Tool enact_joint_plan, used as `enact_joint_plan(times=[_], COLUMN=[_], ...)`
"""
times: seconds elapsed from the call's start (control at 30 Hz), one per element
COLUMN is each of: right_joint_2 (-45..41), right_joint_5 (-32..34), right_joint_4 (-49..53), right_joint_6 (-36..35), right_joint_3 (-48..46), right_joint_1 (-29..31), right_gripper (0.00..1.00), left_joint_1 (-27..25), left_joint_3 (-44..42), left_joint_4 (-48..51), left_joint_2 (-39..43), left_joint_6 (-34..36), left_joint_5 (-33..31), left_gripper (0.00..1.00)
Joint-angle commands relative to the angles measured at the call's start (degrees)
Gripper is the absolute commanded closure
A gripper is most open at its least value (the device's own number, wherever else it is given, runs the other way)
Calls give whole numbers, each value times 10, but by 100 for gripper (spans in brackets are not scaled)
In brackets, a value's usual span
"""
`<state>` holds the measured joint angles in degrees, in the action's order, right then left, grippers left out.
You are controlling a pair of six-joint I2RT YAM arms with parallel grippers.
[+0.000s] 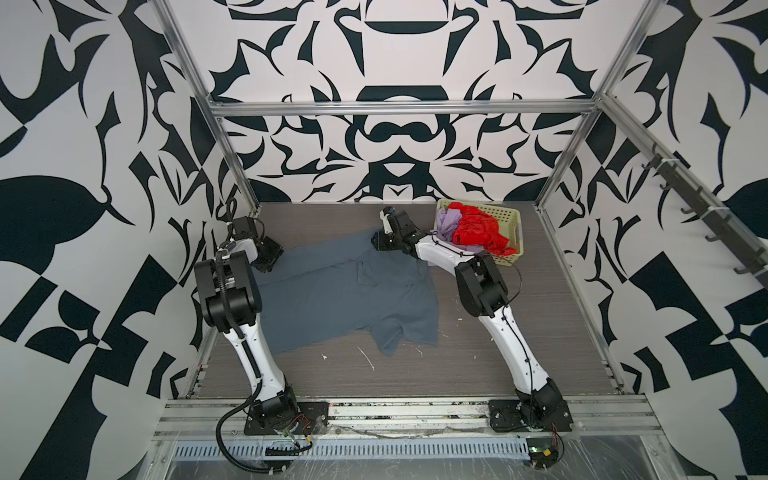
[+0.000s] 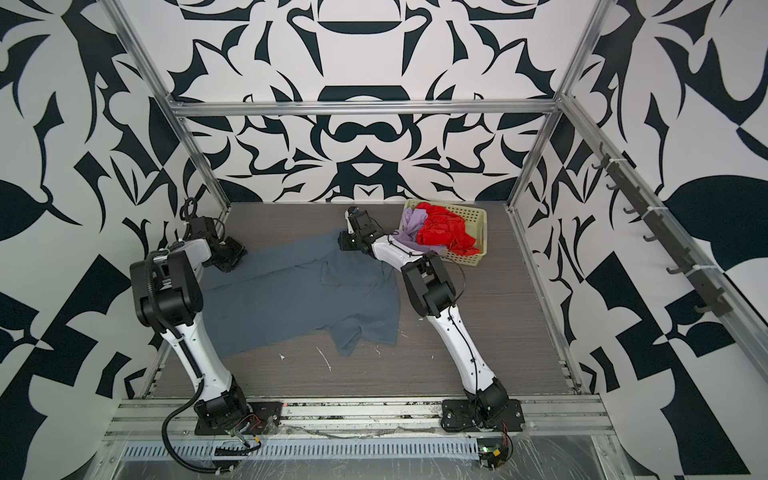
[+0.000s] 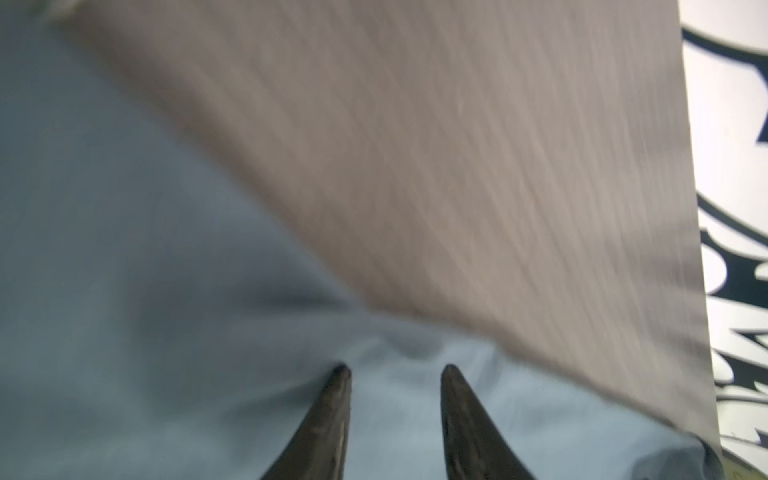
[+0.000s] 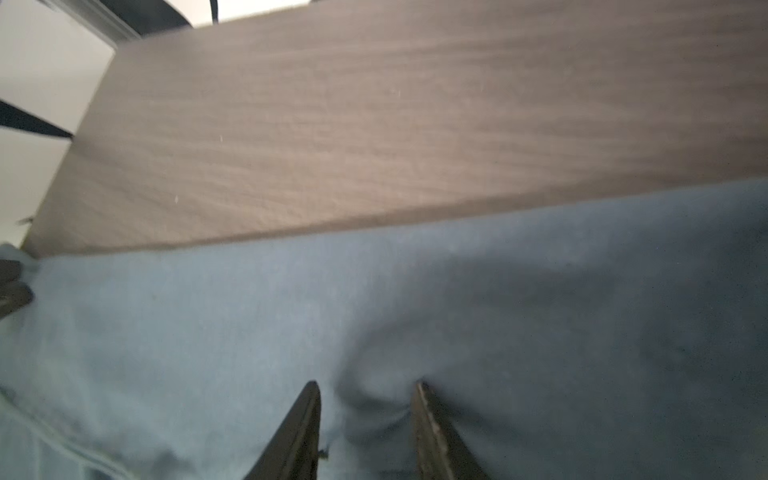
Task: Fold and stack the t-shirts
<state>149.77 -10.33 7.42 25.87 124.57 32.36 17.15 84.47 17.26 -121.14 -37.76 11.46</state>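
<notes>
At the far left of the table [image 1: 415, 374], the left gripper [image 3: 392, 368] reaches down onto a corner of the slate blue-grey t-shirt [image 1: 332, 299]. Its jaws stand part open over the cloth, with creases running out from the tips. The shirt lies spread across the middle of the table, rumpled, one sleeve pointing toward the near edge. Its far edge runs straight between the two arms. The right gripper [image 4: 368, 384] comes down on the shirt's far right corner, jaws likewise part open, with a gathered fold of the fabric between them. Just beyond it, in the far right corner, sits the cream basket [image 1: 509, 216]. It holds the crumpled lilac t-shirt [image 1: 449, 220] and, to its right, the red t-shirt [image 1: 473, 230], which spills over the near rim.
</notes>
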Motion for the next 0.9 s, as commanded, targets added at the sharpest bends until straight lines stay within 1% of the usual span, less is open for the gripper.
enact_joint_plan(times=[0.0, 0.17, 0.27, 0.37, 0.43, 0.5, 0.6, 0.63, 0.7, 0.77, 0.8, 0.87], right_joint_2=[37, 127, 164, 144, 102, 44, -59, -92, -163, -224, -255, -303], right_joint_5=[9, -4, -45, -90, -105, -119, -132, -143, -126, -101, -84, -50], right_joint_4=[48, 85, 64, 11, -7, -25, -51, -67, -51, -30, -18, -4], right_joint_6=[24, 30, 48, 26, -8, -34, -64, -60, -90, -103, -104, -93], right_joint_3=[65, 208, 274, 265, 228, 189, 101, 71, 8, -54, -87, -154], right_joint_1=[-18, -38, -53, -60, -59, -58, -53, -51, -39, -25, -17, -6], right_gripper=[59, 59, 59, 59, 58, 57, 55, 54, 52, 51, 50, 50], left_joint_1=[1, 1, 2, 3, 4, 7, 14, 15, 18, 24, 29, 41], left_joint_3=[36, 135, 192, 216, 198, 164, 106, 86, 47, 13, -14, -76], left_joint_4=[36, 53, 48, 30, 4, -21, -22, -15, 31, 90, 110, 119], left_joint_2=[-59, -129, -163, -157, -117, -53, 52, 84, 149, 199, 225, 274], left_joint_6=[-12, -17, -19, -22, -19, -10, 10, 19, 40, 57, 61, 60], left_joint_5=[5, 17, 49, 85, 88, 89, 75, 62, 23, -16, -31, -53], left_gripper=[60, 60, 60, 61, 60, 59, 56, 54, 52, 50, 50, 48])
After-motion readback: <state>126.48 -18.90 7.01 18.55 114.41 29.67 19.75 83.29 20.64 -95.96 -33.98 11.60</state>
